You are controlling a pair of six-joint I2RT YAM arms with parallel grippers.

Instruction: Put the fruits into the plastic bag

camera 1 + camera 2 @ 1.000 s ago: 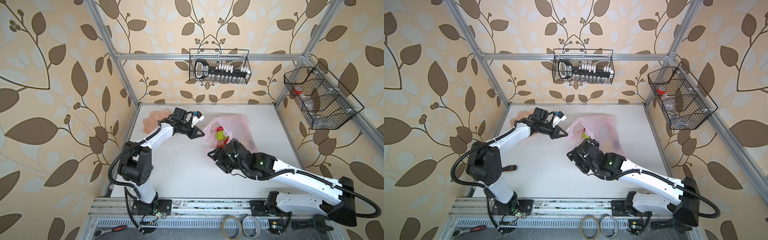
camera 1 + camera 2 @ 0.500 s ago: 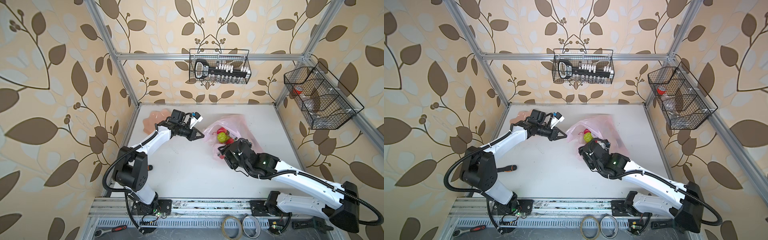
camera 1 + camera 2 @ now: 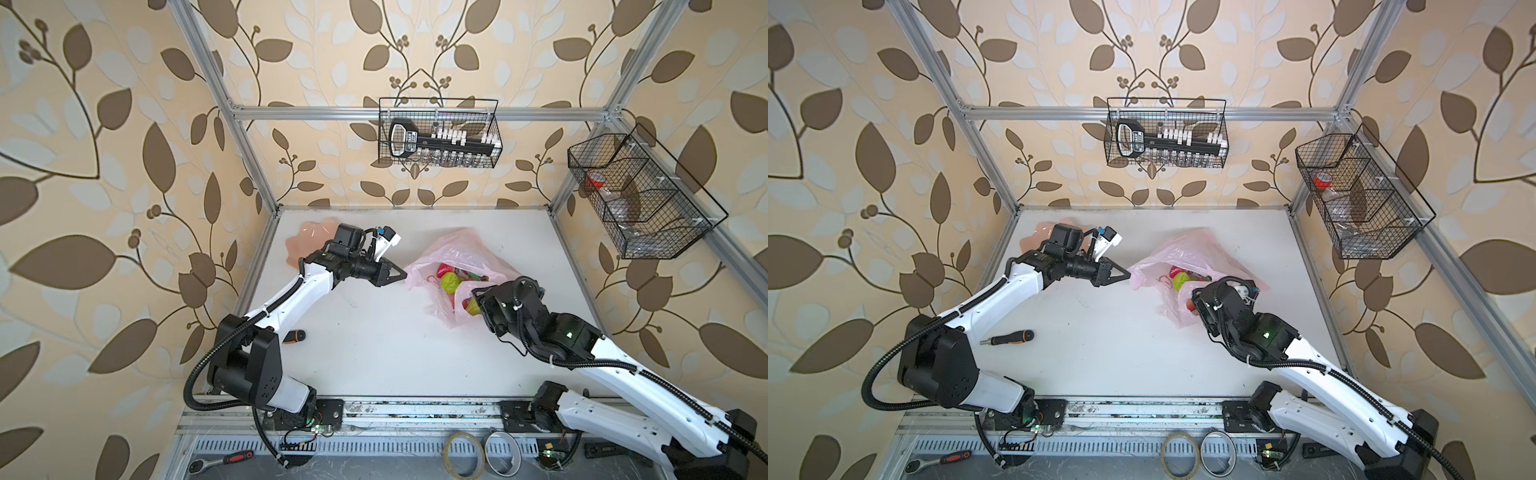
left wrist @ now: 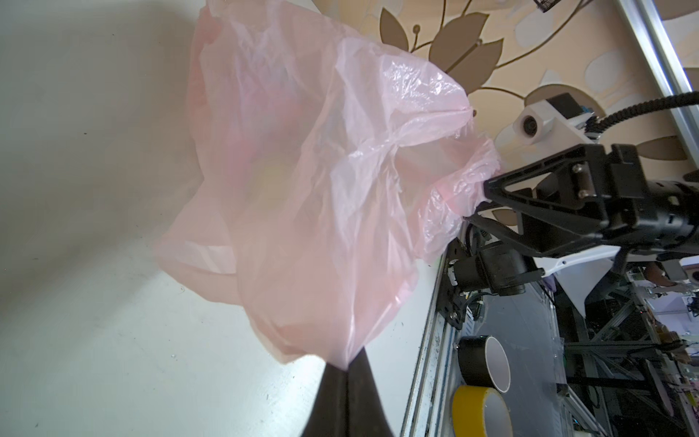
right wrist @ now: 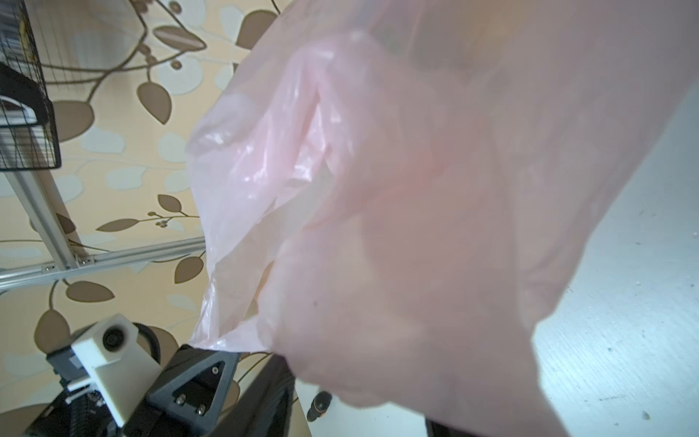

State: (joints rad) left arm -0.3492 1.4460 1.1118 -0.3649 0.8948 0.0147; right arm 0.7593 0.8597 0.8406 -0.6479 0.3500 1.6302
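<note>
The pale-pink plastic bag lies at the middle back of the table with its mouth held up. My left gripper is shut on its left rim, and the pinch shows in the left wrist view. Inside the bag lie the fruits: a lumpy green one, a red one and a yellow-red one. My right gripper sits at the bag's near right rim. Its fingers stand apart with bunched plastic between them. The bag fills the right wrist view and hides those jaws.
A peach-pink petal-edged dish sits behind the left wrist. A screwdriver lies on the table near the left arm's base. Wire baskets hang on the back and right walls. Tape rolls lie on the front rail.
My right gripper has moved right along the bag's near side to its right rim, and its jaws have narrowed. The left gripper has kept its hold in about the same place.
</note>
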